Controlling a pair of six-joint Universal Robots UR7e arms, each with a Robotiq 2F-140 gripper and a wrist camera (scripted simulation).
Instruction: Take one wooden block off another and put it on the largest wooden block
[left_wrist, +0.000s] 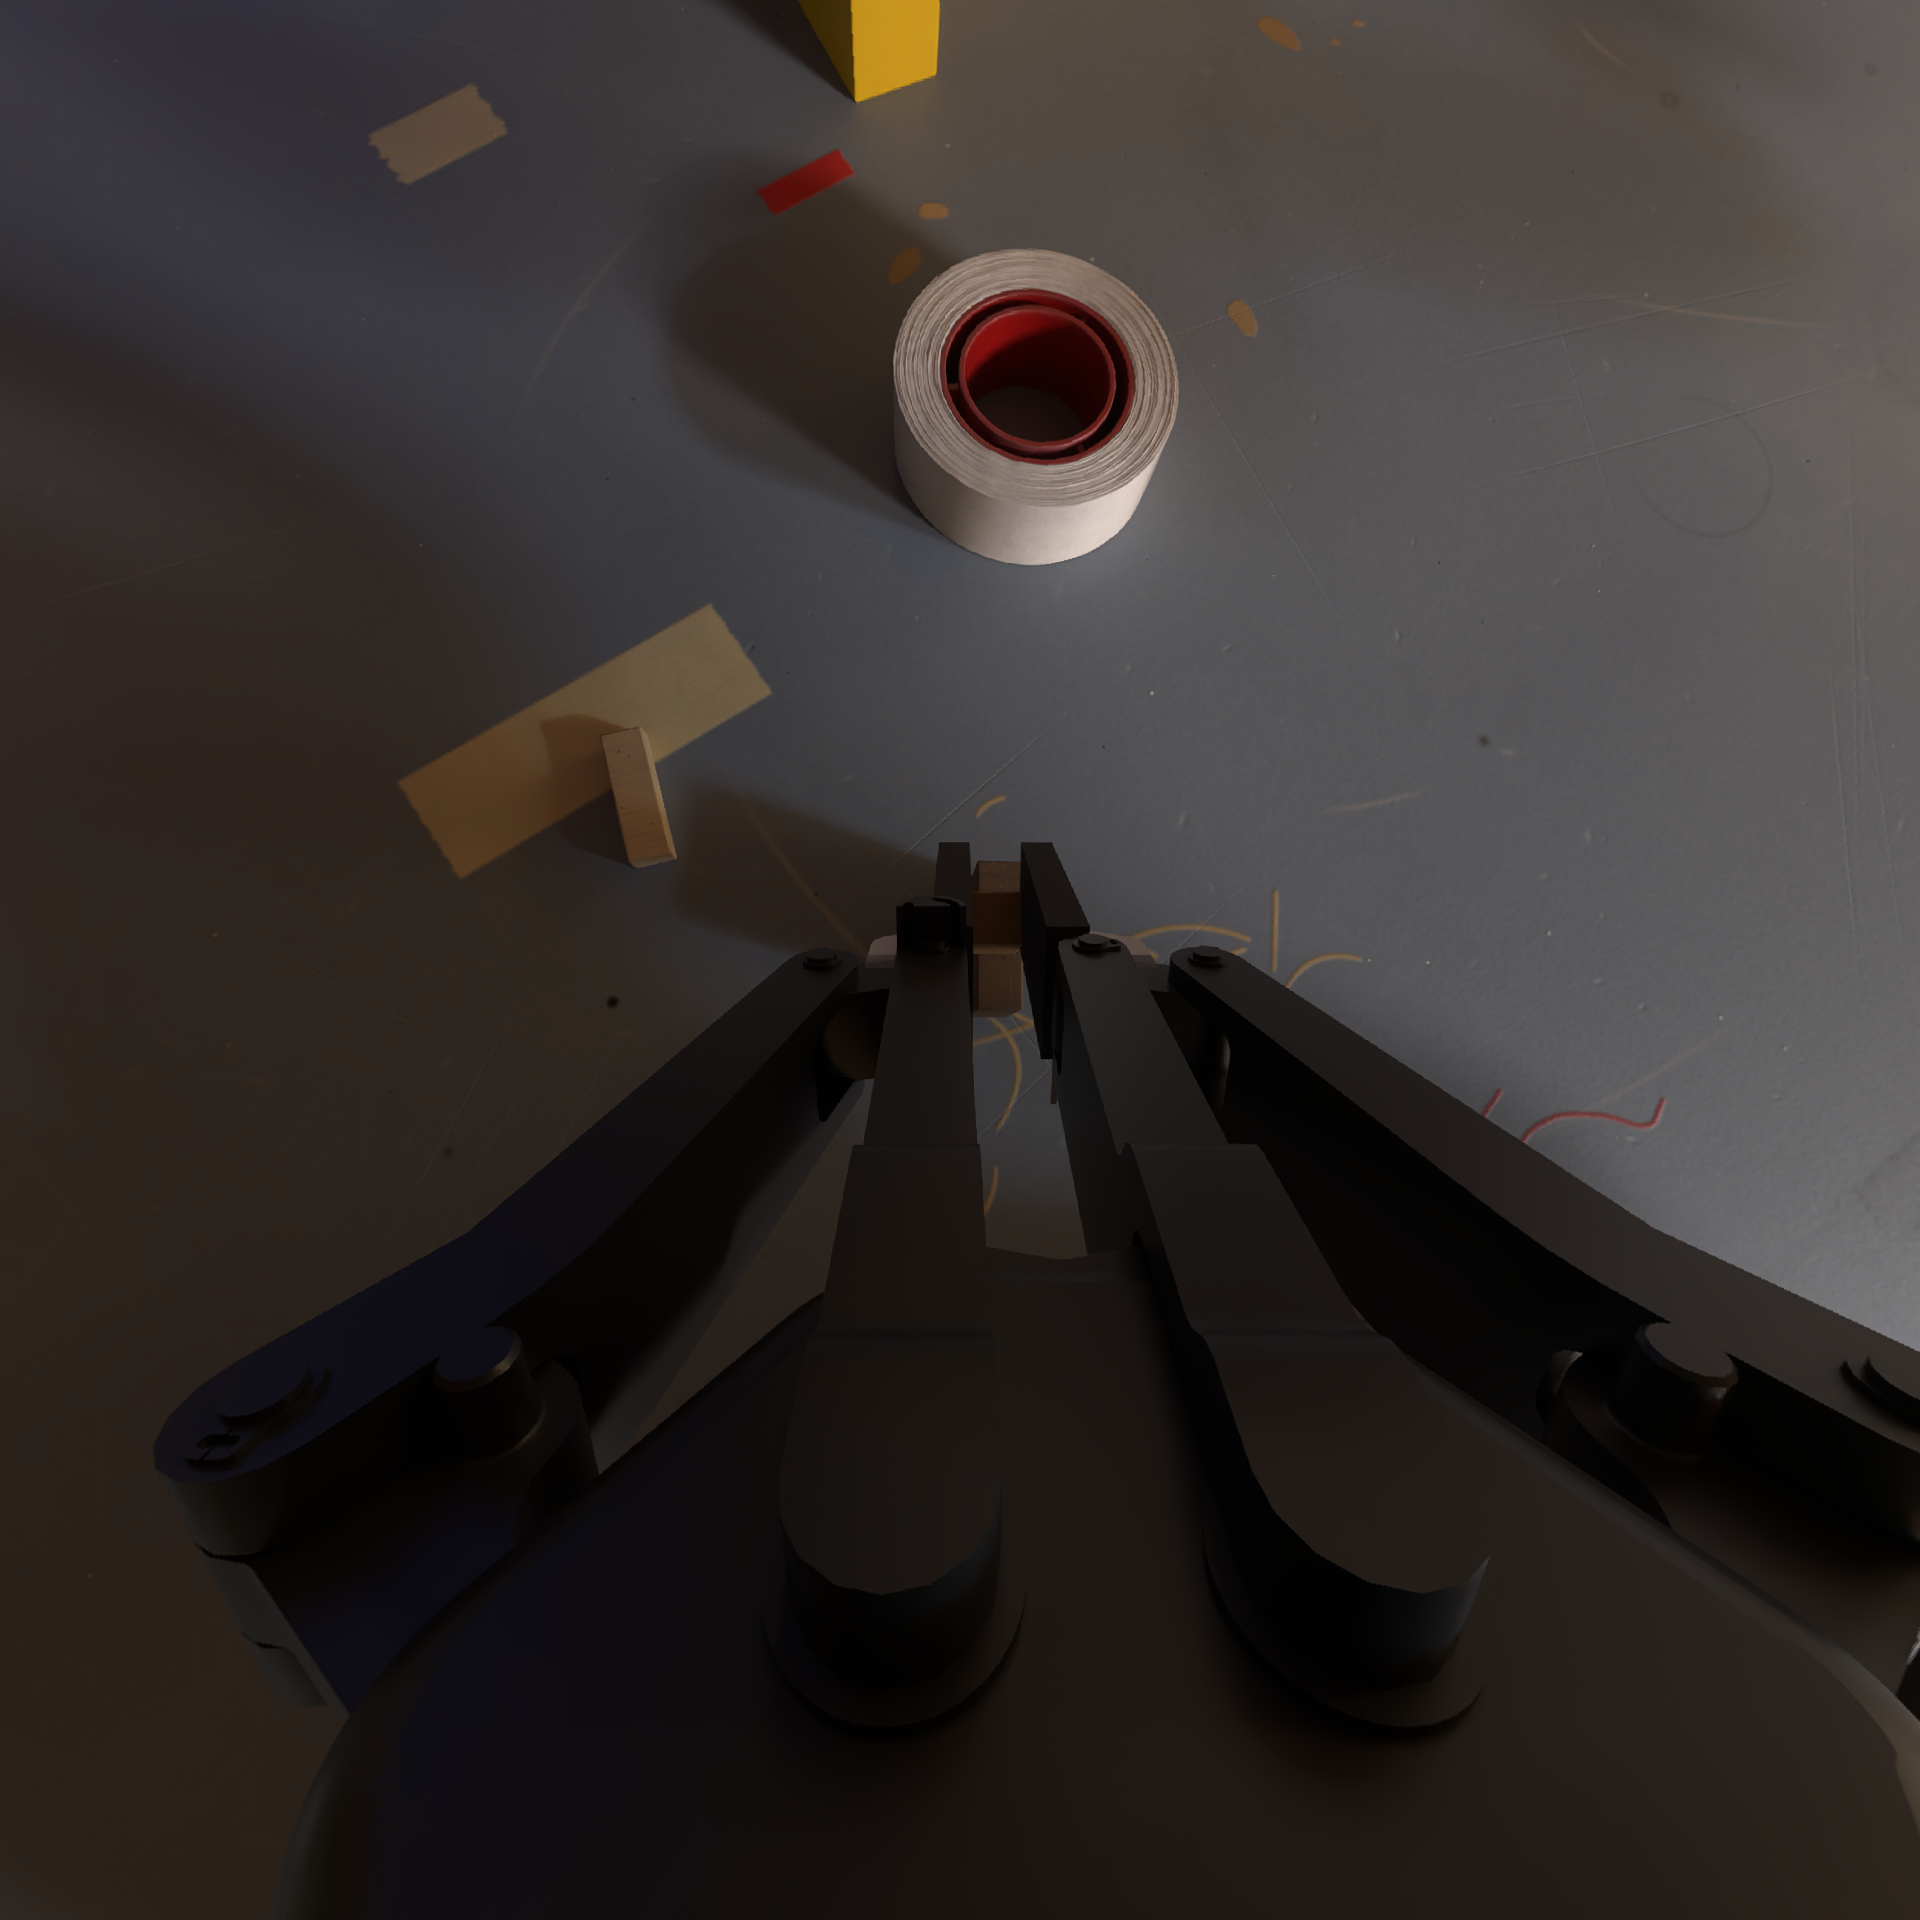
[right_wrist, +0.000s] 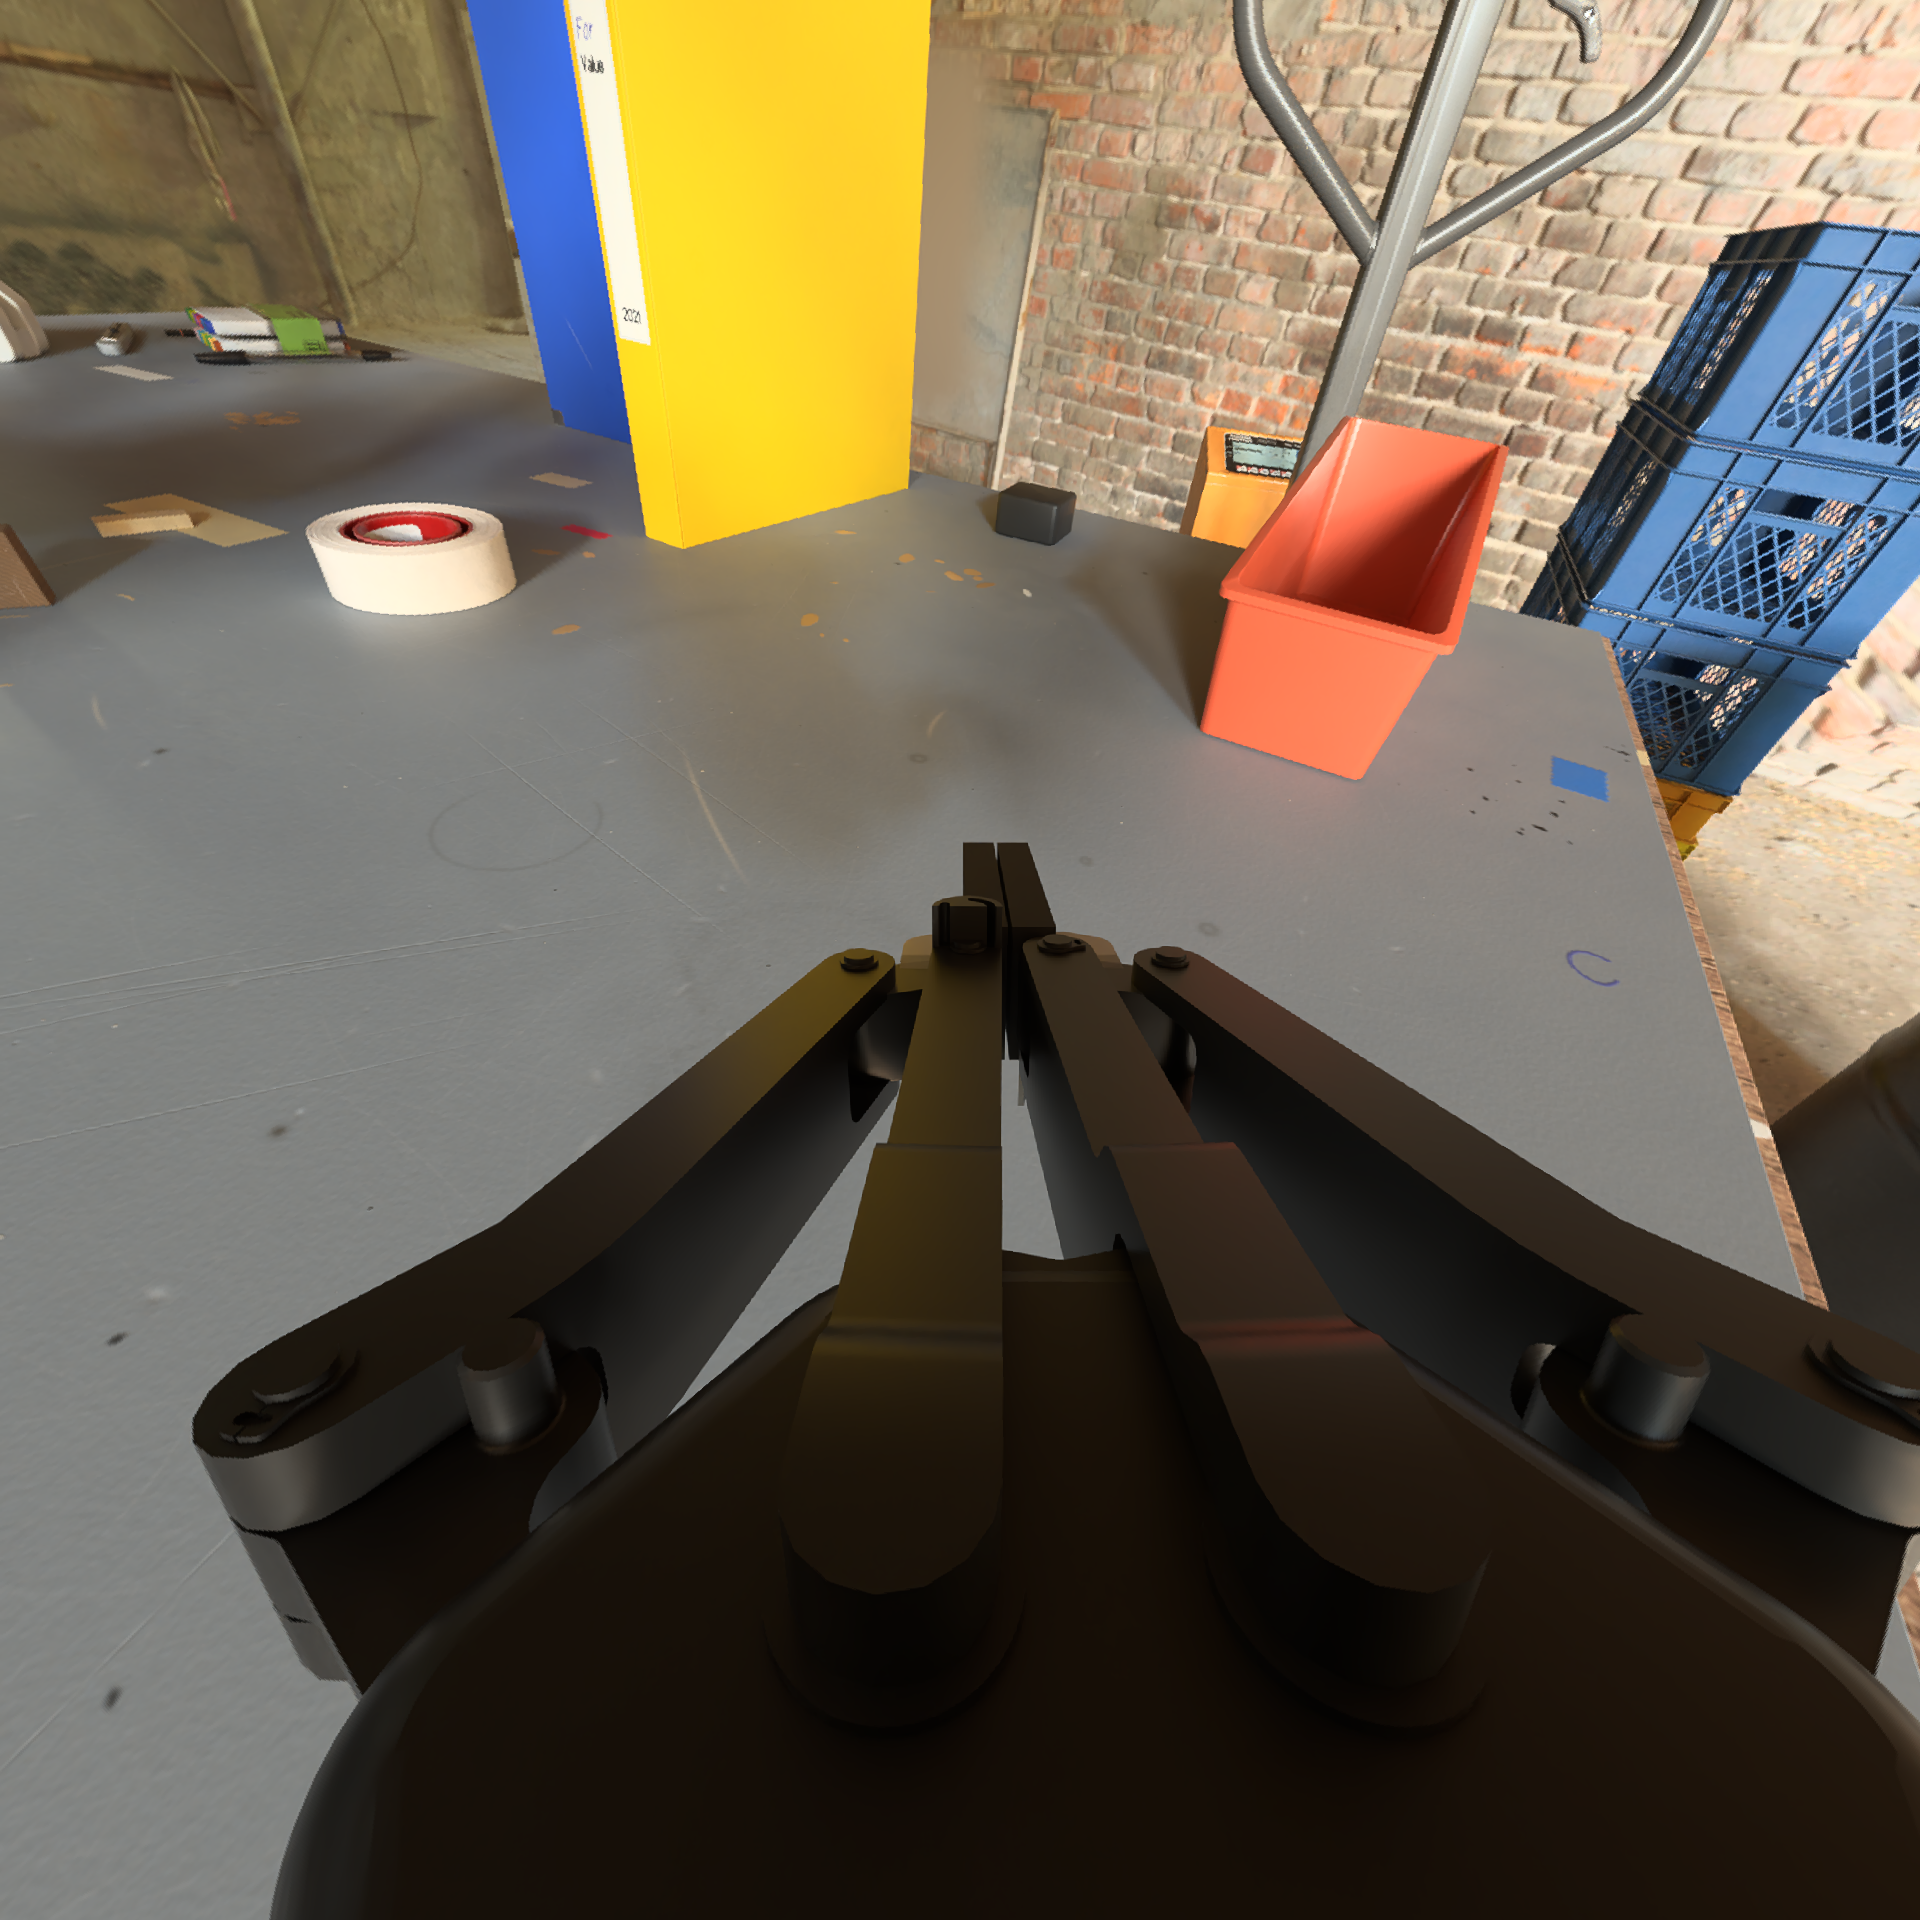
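In the left wrist view my left gripper (left_wrist: 995, 864) is shut on a small wooden block (left_wrist: 993, 916), held between the fingertips above the grey table (left_wrist: 1455, 727). To its upper left lies a flat strip of tan tape. A narrow wooden block (left_wrist: 636, 795) rests across the tape's near edge, tilted. In the right wrist view my right gripper (right_wrist: 995, 868) is shut and empty above the table (right_wrist: 520, 935). The wooden blocks (right_wrist: 151, 516) show small at the far left there.
A white tape roll (left_wrist: 1034, 405) with a red core stands beyond the left gripper; it also shows in the right wrist view (right_wrist: 412, 556). A yellow binder (right_wrist: 769, 260), a blue binder (right_wrist: 535, 208), an orange bin (right_wrist: 1340, 613) and a small black box (right_wrist: 1034, 511) stand at the back. The table edge (right_wrist: 1725, 1039) runs on the right.
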